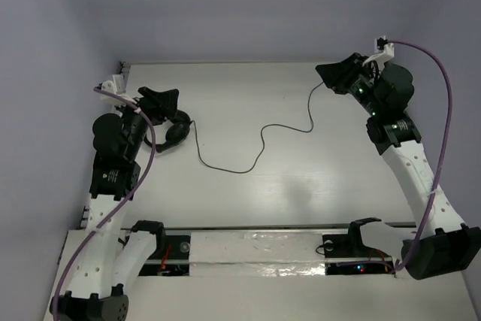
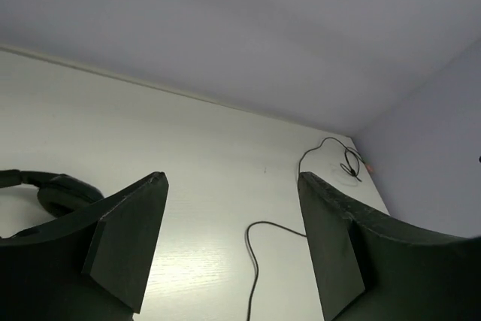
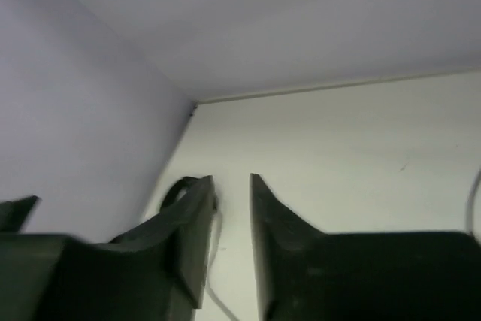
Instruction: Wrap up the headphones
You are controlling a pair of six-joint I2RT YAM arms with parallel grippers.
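Observation:
The black headphones (image 1: 177, 130) lie at the table's left, partly hidden under my left gripper (image 1: 160, 99). In the left wrist view (image 2: 52, 190) they sit beside the left finger. Their thin black cable (image 1: 259, 137) snakes right across the table to my right gripper (image 1: 336, 77). The left gripper (image 2: 233, 180) is wide open and empty above the table, with the cable (image 2: 251, 261) passing below it. The right gripper (image 3: 232, 180) has its jaws a narrow gap apart with nothing between them. A looped cable end (image 3: 171, 189) lies just beyond its left finger.
Thick purple robot cables (image 1: 443, 118) hang along both arms. The grey walls meet the table (image 1: 248, 88) at the back, close behind the right gripper, and on the left close to the headphones. Black mounts (image 1: 359, 232) stand at the near edge.

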